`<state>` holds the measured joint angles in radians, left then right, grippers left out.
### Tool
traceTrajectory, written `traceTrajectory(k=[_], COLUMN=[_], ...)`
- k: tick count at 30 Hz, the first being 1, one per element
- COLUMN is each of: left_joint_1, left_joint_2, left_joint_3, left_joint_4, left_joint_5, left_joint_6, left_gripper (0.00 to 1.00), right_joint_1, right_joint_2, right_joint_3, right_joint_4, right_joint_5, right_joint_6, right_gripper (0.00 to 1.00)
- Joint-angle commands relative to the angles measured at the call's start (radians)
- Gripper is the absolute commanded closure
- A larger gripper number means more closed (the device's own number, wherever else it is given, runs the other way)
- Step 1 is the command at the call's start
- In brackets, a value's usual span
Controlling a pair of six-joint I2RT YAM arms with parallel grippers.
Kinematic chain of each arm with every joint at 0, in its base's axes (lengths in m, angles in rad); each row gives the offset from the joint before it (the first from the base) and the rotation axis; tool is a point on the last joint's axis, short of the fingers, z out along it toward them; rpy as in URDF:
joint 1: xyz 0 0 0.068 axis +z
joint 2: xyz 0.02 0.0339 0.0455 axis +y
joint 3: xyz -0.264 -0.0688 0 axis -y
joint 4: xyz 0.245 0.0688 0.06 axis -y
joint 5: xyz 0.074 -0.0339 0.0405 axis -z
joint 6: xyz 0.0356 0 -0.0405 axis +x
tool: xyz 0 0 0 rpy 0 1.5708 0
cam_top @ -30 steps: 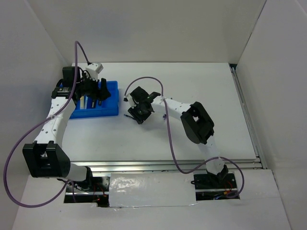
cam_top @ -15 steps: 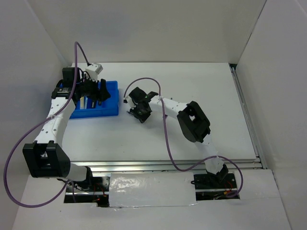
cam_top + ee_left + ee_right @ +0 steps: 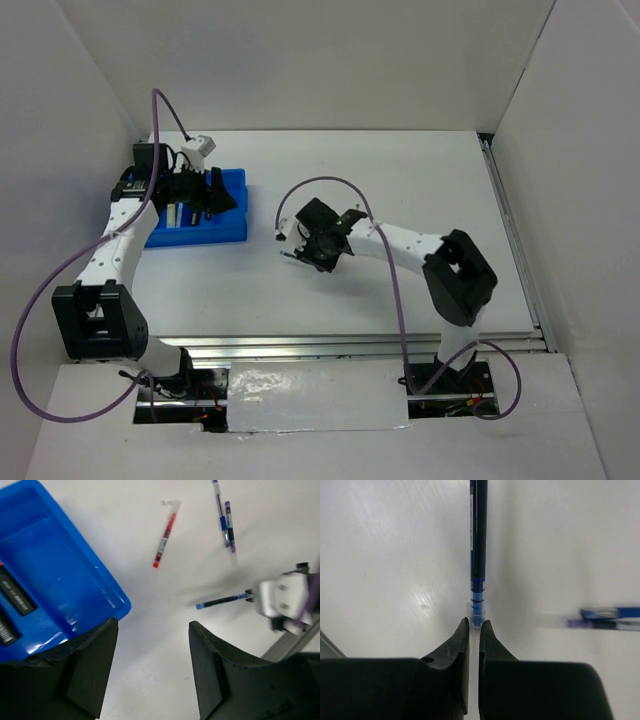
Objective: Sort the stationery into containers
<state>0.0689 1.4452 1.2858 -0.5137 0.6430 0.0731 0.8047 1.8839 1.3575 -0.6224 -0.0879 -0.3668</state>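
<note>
Right wrist view: the right gripper [image 3: 474,626] pinches shut on the tip end of a thin blue pen [image 3: 479,545] held above the table [image 3: 380,540]. Light, stiff and slick, it would likely pivot; mid-barrel seems steadier. The left gripper [image 3: 152,630] hangs open over the blue tray [image 3: 50,555] corner.

A white table top [image 3: 420,180] is enclosed by plain white panels: a back wall [image 3: 320,60], a left wall [image 3: 50,130] and a right wall [image 3: 590,150]. Metal rails [image 3: 515,240] are fitted along its right and near edges. A crinkled silver sheet [image 3: 310,400] is laid on the near ledge [image 3: 560,420]. The surface is evenly lit, with faint glare.
</note>
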Motion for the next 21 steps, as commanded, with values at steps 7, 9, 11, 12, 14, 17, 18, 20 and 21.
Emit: traceTrajectory(k=[7,9,11,12,14,17,18,20,21], left_joint_1=[-0.207,-0.26,-0.294,-0.326,-0.375,-0.431,-0.442,-0.468,-0.475], left_joint_2=[0.058,0.083,0.109,0.138,0.18,0.233,0.245,0.273,0.282], left_joint_3=[0.02,0.027,0.05,0.061,0.095,0.122,0.129,0.133,0.135], left_joint_4=[-0.111,-0.149,-0.21,-0.235,-0.316,-0.39,-0.431,-0.468,-0.48], left_joint_5=[0.144,0.179,0.205,0.216,0.233,0.248,0.254,0.257,0.257], left_joint_6=[0.057,0.074,0.105,0.122,0.172,0.243,0.27,0.292,0.307], left_gripper=[0.29,0.3,0.3,0.3,0.31,0.32,0.32,0.32,0.33], right_joint_1=[0.108,0.128,0.162,0.172,0.202,0.221,0.225,0.234,0.235], right_joint_2=[-0.422,-0.46,-0.509,-0.516,-0.525,-0.531,-0.528,-0.529,-0.528], right_joint_3=[-0.238,-0.285,-0.326,-0.334,-0.344,-0.351,-0.353,-0.354,-0.353], right_joint_4=[0.191,0.216,0.237,0.249,0.254,0.266,0.268,0.271,0.268], right_joint_5=[0.126,0.14,0.154,0.18,0.203,0.223,0.234,0.235,0.235], right_joint_6=[-0.398,-0.455,-0.506,-0.518,-0.532,-0.543,-0.547,-0.549,-0.551], right_gripper=[1.0,1.0,1.0,1.0,1.0,1.0,1.0,1.0,1.0])
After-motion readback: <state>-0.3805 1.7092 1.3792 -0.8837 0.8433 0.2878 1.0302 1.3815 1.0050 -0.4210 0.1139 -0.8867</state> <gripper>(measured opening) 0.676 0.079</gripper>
